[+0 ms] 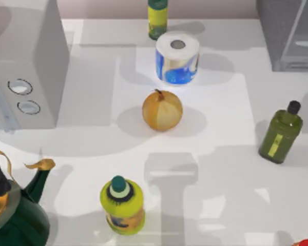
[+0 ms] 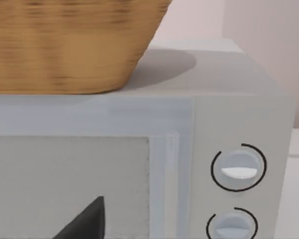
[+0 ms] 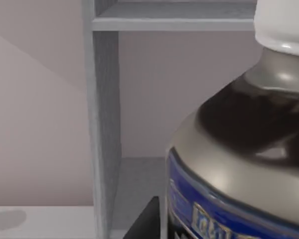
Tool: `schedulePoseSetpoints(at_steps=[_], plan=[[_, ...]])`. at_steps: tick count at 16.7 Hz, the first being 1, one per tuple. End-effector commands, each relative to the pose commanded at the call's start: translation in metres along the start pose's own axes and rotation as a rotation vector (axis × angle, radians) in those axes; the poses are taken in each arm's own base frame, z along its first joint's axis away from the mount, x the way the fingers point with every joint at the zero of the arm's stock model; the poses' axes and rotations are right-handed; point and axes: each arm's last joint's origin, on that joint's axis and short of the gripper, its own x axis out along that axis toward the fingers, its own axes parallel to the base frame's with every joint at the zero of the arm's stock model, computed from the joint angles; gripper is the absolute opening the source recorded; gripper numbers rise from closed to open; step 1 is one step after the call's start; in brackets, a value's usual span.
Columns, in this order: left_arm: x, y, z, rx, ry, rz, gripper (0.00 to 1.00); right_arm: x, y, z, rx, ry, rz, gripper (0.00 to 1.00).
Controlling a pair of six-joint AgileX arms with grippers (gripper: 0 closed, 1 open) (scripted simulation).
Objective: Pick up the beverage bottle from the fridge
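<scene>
in the right wrist view a dark finger tip (image 3: 147, 219) of the right gripper shows just beside the beverage bottle (image 3: 239, 149), which is very close to the camera. whether the jaws are wide or already closed on the bottle, i cannot tell. the bottle has a white cap, grey shoulders and a blue label band, and it is out in front of the fridge (image 3: 103, 124), with the grey side wall and a shelf behind it.

i judge that the step in hand is to draw the bottle away from the fridge. the next move calls for the fingers to hold the round body firmly, and to carry the bottle clear of the fridge without knocking the wall or shelf.

in the top view the fridge (image 1: 290, 36) is at the table's far right corner. the left gripper (image 2: 87, 221) is parked facing the pale box with two dials (image 2: 239, 169), under a woven basket (image 2: 70, 45); its jaws i cannot tell.
</scene>
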Motion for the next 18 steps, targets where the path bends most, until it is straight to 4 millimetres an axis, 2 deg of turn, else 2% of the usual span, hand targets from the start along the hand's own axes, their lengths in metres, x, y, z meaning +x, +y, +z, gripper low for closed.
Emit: schedulePoseSetpoints(at_steps=[2, 4, 7, 11, 18], plan=[[0.000, 0.000, 0.000, 0.000, 0.000, 0.000, 1.00, -0.035, 0.006, -0.011, 0.002, -0.006, 0.001, 0.00], [0.000, 0.000, 0.000, 0.000, 0.000, 0.000, 1.00, -0.061, 0.011, -0.028, 0.005, -0.008, 0.003, 0.00], [0.000, 0.000, 0.000, 0.000, 0.000, 0.000, 1.00, -0.083, 0.015, -0.056, 0.008, 0.002, 0.006, 0.00], [0.000, 0.000, 0.000, 0.000, 0.000, 0.000, 1.00, -0.092, 0.017, -0.081, 0.008, 0.020, 0.011, 0.00], [0.000, 0.000, 0.000, 0.000, 0.000, 0.000, 1.00, -0.093, 0.017, -0.084, 0.009, 0.025, 0.009, 0.00]])
